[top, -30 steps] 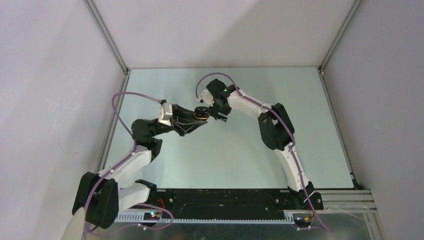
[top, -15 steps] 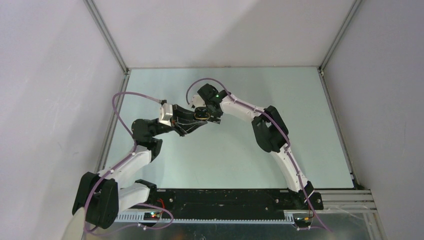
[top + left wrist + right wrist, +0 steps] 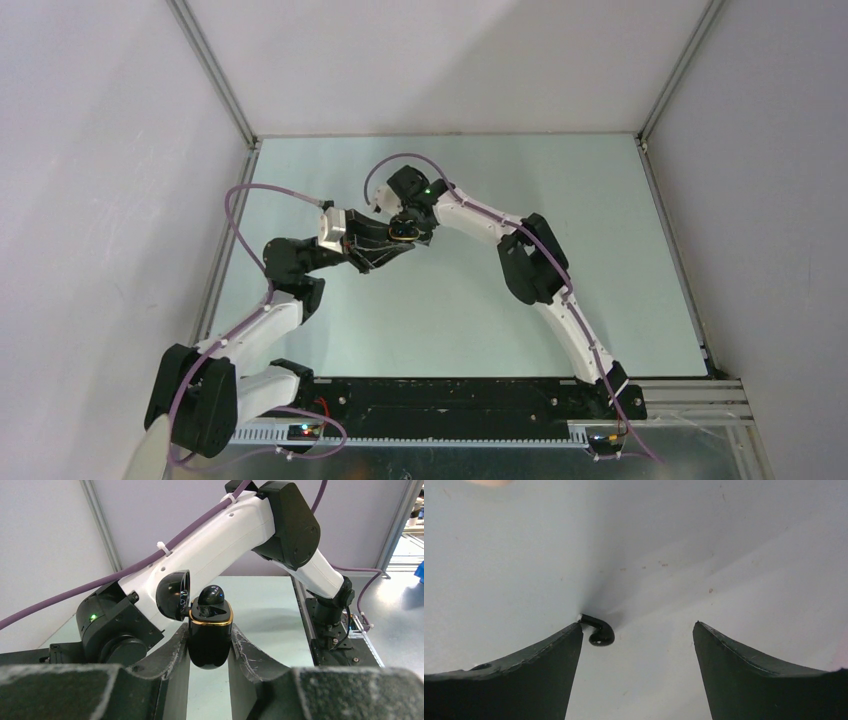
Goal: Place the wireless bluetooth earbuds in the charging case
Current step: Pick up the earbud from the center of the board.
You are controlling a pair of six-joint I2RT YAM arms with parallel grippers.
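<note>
Left pincer (image 3: pixel 209 631): clenching on the charging case (image 3: pixel 210 642), which is sitting upright between its fingers so the sockets are facing up for loading.
Lid (image 3: pixel 174 594): standing open, swung back beyond one fingertip, leaving the case mouth clear from above.
Seated earbud (image 3: pixel 212 596): a black one is resting in the case, just past the fingertips.
Right pincer (image 3: pixel 638 626): released, jaws spread wide, pointing down at the table (image 3: pixel 684 550).
Loose earbud (image 3: pixel 599 631): black, lying on the table just inside one fingertip, off-centre in the gap; whether it is touching that finger I cannot tell.
Likely reason: the spread jaws seem to be bracketing this bud for a pick-up, and it probably needs centring first.
</note>
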